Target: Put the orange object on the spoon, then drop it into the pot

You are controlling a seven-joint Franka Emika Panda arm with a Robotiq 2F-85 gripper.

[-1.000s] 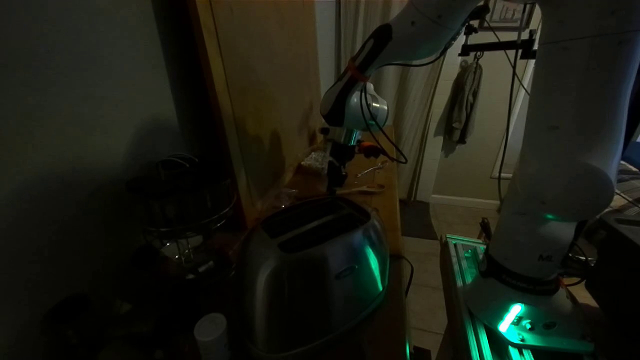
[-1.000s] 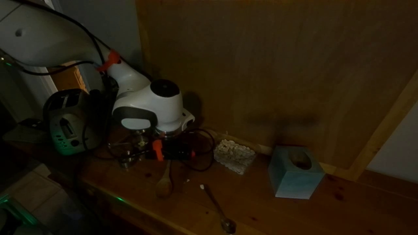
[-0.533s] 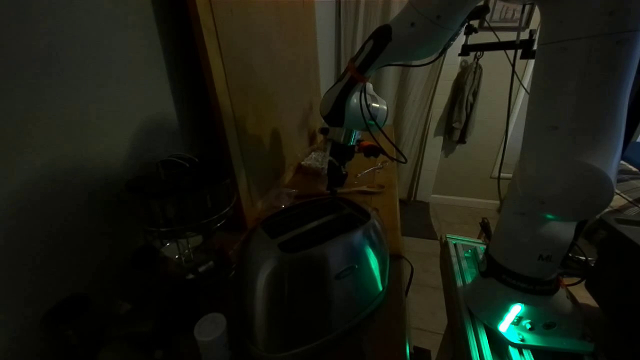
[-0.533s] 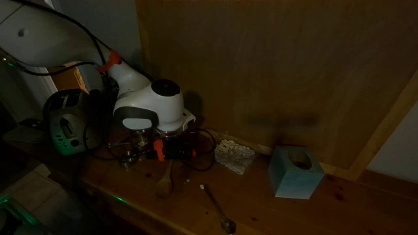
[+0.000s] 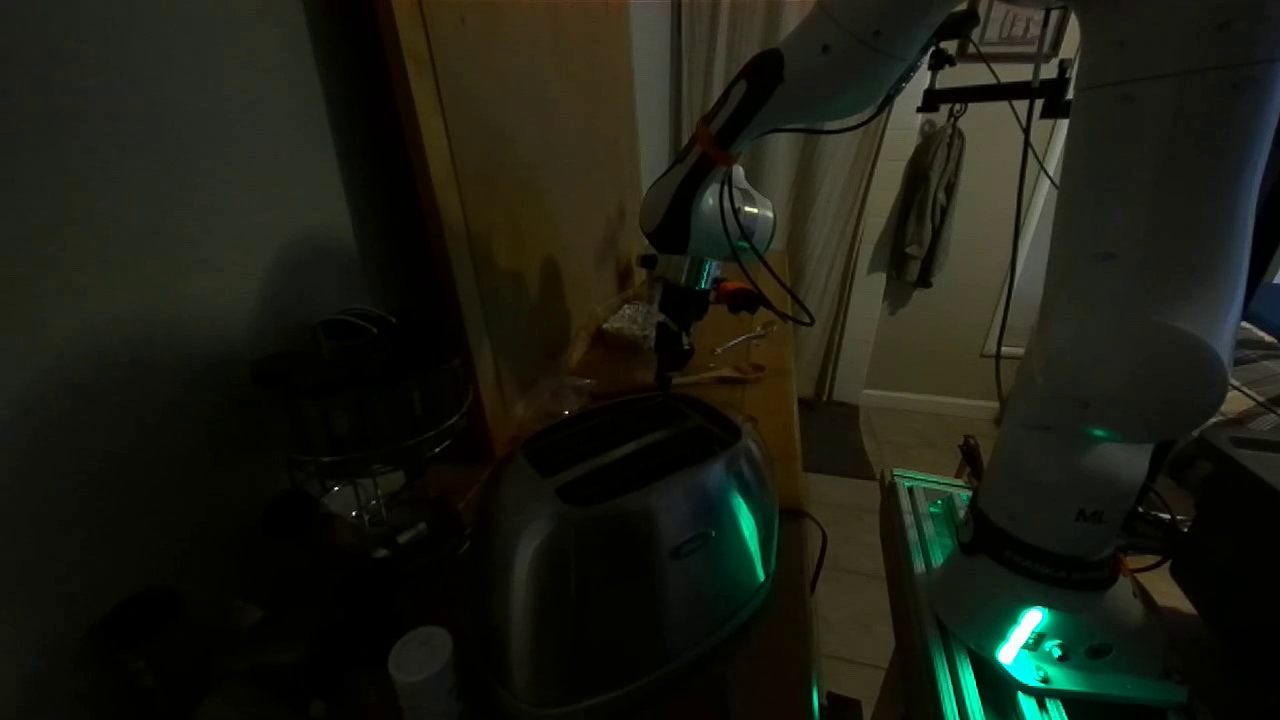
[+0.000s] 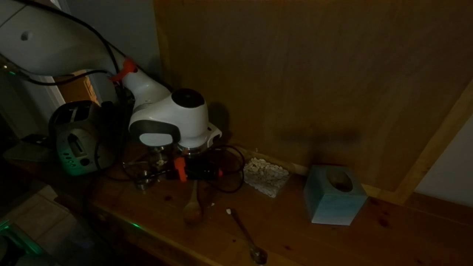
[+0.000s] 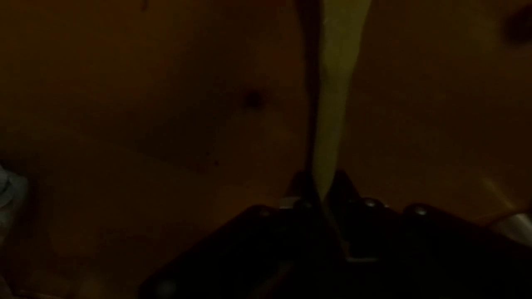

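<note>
The counter (image 6: 332,244) is bearing a toaster (image 6: 79,138) and, well apart from it, a tissue box (image 6: 333,201) near a tub (image 6: 260,188); a metal spoon (image 6: 248,238) is lying flat.

The counter (image 6: 314,242) was knotty wood, with a faint gloss along its open edge; the wooden spoon (image 6: 193,212) looked smooth and matt. The toaster (image 5: 620,570) was shiny metal, the tissue box (image 6: 332,207) matt card.

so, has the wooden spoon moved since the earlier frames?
Yes. In an exterior view, the wooden spoon has its bowl shifted rightward in the picture, closer to the metal spoon, which has stayed put.
</note>
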